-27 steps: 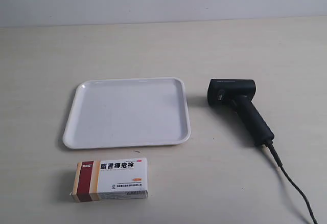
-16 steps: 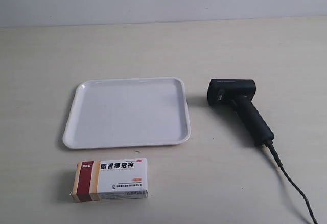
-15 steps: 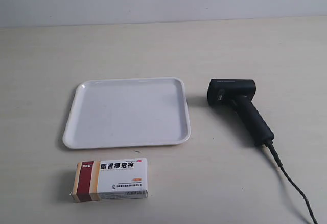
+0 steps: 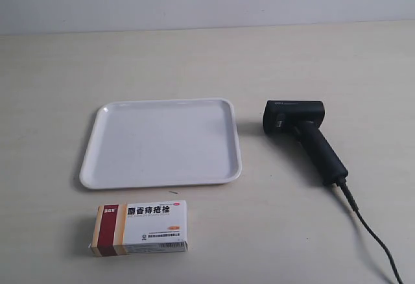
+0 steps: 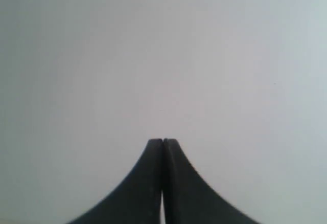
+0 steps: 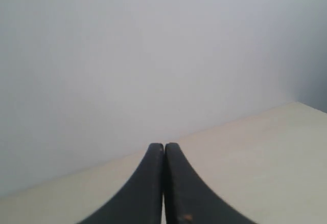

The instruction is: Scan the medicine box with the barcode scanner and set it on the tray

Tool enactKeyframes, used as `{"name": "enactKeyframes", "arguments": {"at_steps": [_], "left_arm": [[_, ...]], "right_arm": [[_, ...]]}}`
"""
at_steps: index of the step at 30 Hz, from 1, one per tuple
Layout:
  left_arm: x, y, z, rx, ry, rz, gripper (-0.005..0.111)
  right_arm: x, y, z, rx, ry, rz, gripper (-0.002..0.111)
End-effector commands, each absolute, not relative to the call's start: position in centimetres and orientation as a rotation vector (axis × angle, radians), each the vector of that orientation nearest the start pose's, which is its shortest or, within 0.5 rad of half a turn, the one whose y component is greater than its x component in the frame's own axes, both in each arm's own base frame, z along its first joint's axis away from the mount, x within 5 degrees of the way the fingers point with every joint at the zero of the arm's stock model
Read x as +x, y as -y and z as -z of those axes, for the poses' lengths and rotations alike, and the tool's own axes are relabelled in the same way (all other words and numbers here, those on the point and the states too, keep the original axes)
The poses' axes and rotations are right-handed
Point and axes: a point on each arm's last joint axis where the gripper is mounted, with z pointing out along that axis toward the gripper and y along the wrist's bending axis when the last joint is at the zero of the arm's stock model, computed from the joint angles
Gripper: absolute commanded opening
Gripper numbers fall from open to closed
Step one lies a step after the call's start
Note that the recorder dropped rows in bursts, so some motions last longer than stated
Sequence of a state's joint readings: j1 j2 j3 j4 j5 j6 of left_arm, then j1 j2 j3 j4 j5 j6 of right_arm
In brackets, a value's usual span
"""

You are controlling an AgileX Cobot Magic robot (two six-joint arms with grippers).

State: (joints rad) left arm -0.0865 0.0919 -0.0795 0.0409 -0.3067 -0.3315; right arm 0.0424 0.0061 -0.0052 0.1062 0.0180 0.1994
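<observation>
Both pairs of jaws are sitting pressed together with nothing between them: the left gripper (image 5: pixel 163 141) is facing only a blank pale wall, and the right gripper (image 6: pixel 164 144) is looking along a strip of the table (image 6: pixel 245 152) toward that same wall. Neither arm is showing in the exterior view, but both are moving outside it, and the camera is getting an unobstructed look at the layout.

Nearest the exterior camera, the medicine box (image 4: pixel 140 227) is lying flat on the table (image 4: pixel 58 76), printed face up with its red and orange band toward the view's left. It is resting just in front of the tray's near edge, apart from it. Lying flat like that, it is offering only thin side walls to a gripper, so a pinch across its short width looks the likeliest way in.

Farther back, the tray (image 4: pixel 97 170) is sitting bare, a wide target for the carton. Beside it at the view's right, near but not touching, the barcode scanner (image 4: pixel 301 133) is lying on its side, head toward the far edge and handle slanting back toward the camera, its cable (image 4: pixel 373 235) trailing off the near right corner. The handle angled that way is presenting itself for a grasp from that side.

Judging from this, no step of the task is yet done.
</observation>
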Motion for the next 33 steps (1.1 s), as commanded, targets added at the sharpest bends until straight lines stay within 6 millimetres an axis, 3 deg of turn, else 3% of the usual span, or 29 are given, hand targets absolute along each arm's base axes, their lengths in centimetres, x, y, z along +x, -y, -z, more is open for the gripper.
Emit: {"name": "enactKeyframes", "arguments": {"at_steps": [1,4,7,11,15,18,20,26,33], "left_arm": [[8.5,0.8,-28.1,-0.091,-1.343,0.276,0.0],[12.1,1.4,-27.0,-0.004,-1.572,0.201,0.0],[15.2,2.7,-24.9,0.156,-1.788,0.187,0.0],[17.9,7.2,-22.2,0.602,-1.933,0.362,0.0],[18.1,11.8,-20.9,1.219,-1.917,0.678,0.0],[18.5,13.2,-20.0,1.279,-1.931,0.807,0.001],[18.5,13.8,-19.0,1.34,-1.936,0.808,0.008],[17.7,16.0,-16.3,1.498,-1.952,0.818,0.047],[17.6,16.4,-15.7,1.622,-1.856,0.751,0.072]], "right_arm": [[5.5,0.0,-22.3,0.31,-1.35,-0.397,0.0],[5.3,0.1,-22.9,0.302,-1.285,-0.391,0.0],[5.4,0.0,-22.5,0.268,-1.338,-0.358,0.0],[5.5,-0.1,-23.3,0.247,-1.38,-0.337,0.0],[6.1,-0.1,-23.1,0.255,-1.447,-0.329,0.0],[6.6,-0.2,-22.9,0.262,-1.481,-0.325,0.0],[6.8,-0.2,-22.9,0.265,-1.497,-0.322,0.0],[7.0,-0.1,-22.8,0.268,-1.505,-0.32,0.0],[7.0,-0.1,-22.8,0.268,-1.505,-0.32,0.0]]}}
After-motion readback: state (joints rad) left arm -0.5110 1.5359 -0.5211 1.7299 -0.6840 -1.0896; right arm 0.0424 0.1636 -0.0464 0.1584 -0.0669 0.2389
